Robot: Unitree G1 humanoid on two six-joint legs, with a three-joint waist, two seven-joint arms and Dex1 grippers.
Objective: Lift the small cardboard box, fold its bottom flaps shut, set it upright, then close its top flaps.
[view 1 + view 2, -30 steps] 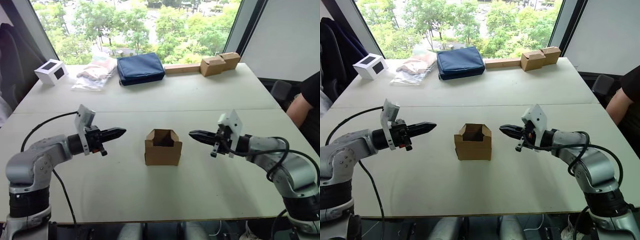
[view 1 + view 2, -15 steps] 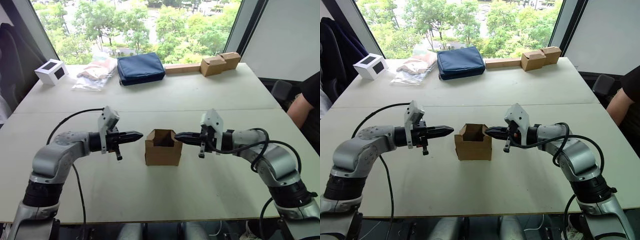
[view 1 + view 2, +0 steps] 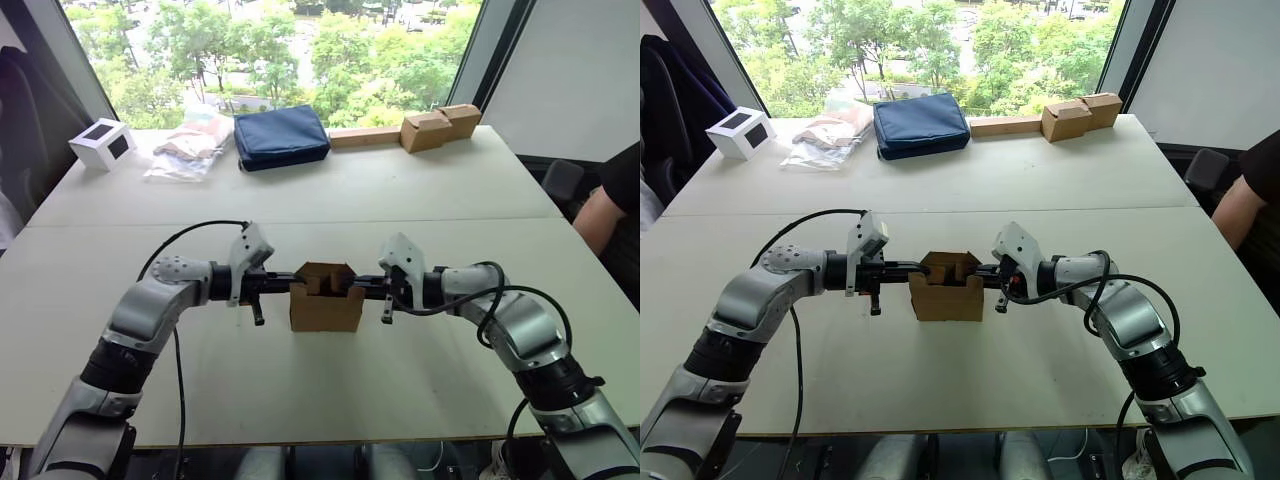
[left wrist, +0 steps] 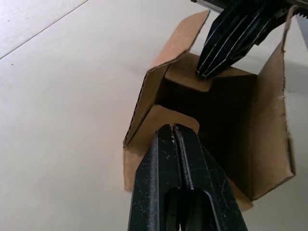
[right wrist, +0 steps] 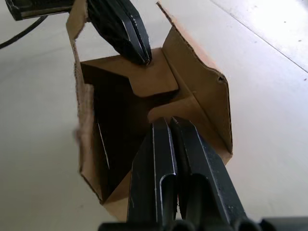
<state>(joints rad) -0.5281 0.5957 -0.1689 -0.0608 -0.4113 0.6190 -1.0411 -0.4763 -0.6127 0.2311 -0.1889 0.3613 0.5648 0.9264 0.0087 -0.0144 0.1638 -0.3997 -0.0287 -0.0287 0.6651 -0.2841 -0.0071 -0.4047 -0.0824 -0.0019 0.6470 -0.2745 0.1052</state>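
The small cardboard box (image 3: 326, 303) stands upright at the middle of the table with its open end up. My left gripper (image 3: 288, 280) is shut, and its tip presses the left top flap (image 4: 166, 117) inward over the opening. From the other side my right gripper (image 3: 360, 284), also shut, pushes the right top flap (image 5: 153, 77) inward. The two tips face each other across the opening, a short way apart. The front and back top flaps (image 4: 180, 36) still stand up. The bottom flaps are hidden under the box.
Along the far edge lie a white cube box (image 3: 103, 143), plastic bags (image 3: 190, 146), a blue pouch (image 3: 281, 136) and paired tan boxes (image 3: 440, 127). A person's arm (image 3: 617, 205) shows at the right edge.
Both arms have swung inward from either side of the box. The shut tips now touch its side flaps, which have tipped inward over the opening.
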